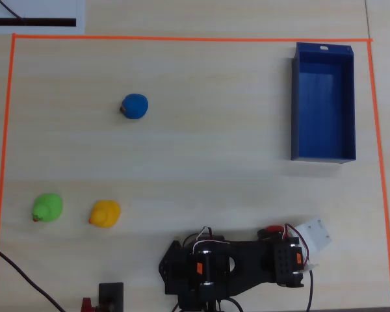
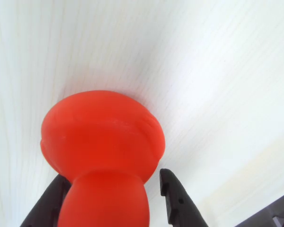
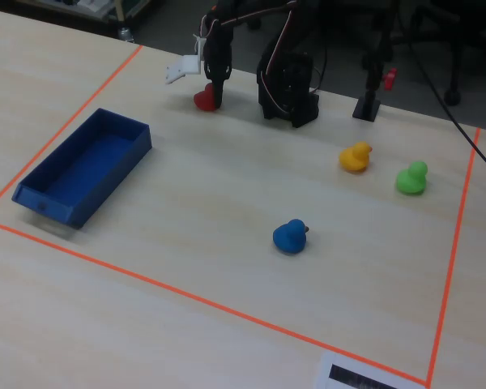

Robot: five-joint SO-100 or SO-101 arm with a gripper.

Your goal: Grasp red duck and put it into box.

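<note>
The red duck (image 2: 102, 137) fills the wrist view and sits on the pale wooden table. My gripper (image 2: 112, 175) is down around it and open. The left finger (image 2: 49, 203) touches the duck's side. The right finger (image 2: 173, 198) stands a small gap off it. In the overhead view the duck (image 1: 272, 230) is mostly hidden under the gripper (image 1: 277, 236) near the bottom edge. In the fixed view the duck (image 3: 202, 99) rests on the table at the gripper (image 3: 214, 99). The blue box (image 1: 294, 104) stands empty at the upper right, far from the duck; it also shows in the fixed view (image 3: 44, 203).
A blue duck (image 1: 135, 106), a yellow duck (image 1: 105, 214) and a green duck (image 1: 48, 208) sit to the left in the overhead view. Orange tape (image 1: 182, 38) marks the work area. The arm's base (image 1: 201, 270) is at the bottom edge.
</note>
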